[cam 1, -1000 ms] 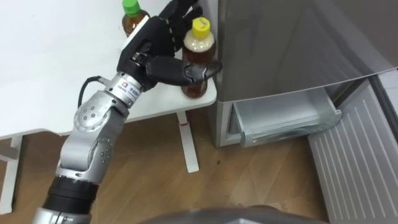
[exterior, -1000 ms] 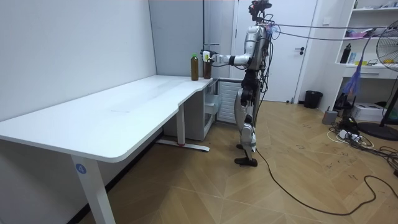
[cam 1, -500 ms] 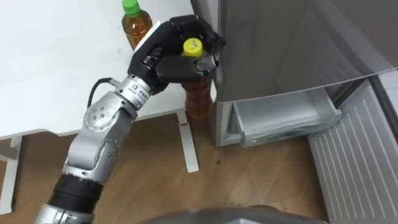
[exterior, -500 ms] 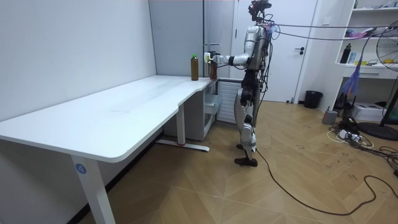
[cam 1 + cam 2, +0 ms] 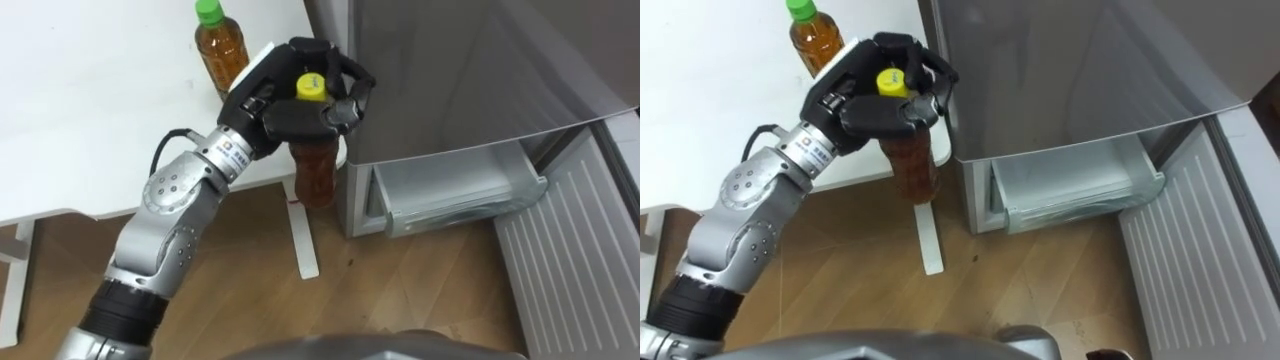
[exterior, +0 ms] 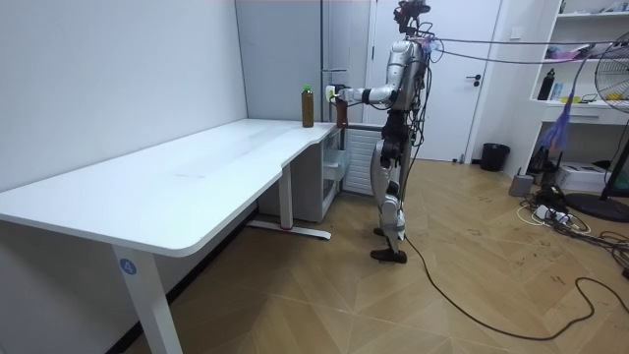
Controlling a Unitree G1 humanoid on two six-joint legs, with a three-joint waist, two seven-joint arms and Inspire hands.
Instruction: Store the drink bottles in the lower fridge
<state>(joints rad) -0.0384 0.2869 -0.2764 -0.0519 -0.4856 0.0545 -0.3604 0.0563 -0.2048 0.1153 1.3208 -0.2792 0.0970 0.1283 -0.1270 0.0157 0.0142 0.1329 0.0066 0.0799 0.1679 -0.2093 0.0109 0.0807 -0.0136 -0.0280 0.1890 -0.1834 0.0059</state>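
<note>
Slip risk: my left hand (image 5: 300,95) curls round yellow-capped tea bottle (image 5: 314,170) at neck, clear of table (image 5: 100,120); knock vs fridge (image 5: 480,70) could drop it b4 lower drawer (image 5: 455,200).

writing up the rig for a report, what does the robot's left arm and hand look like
The left hand is black with a white plate on its back. A white band with print rings the wrist, and a black cable loops out beside it. The arm is silver-grey metal with a rounded, screw-dotted joint, turning black nearer the shoulder.
</note>
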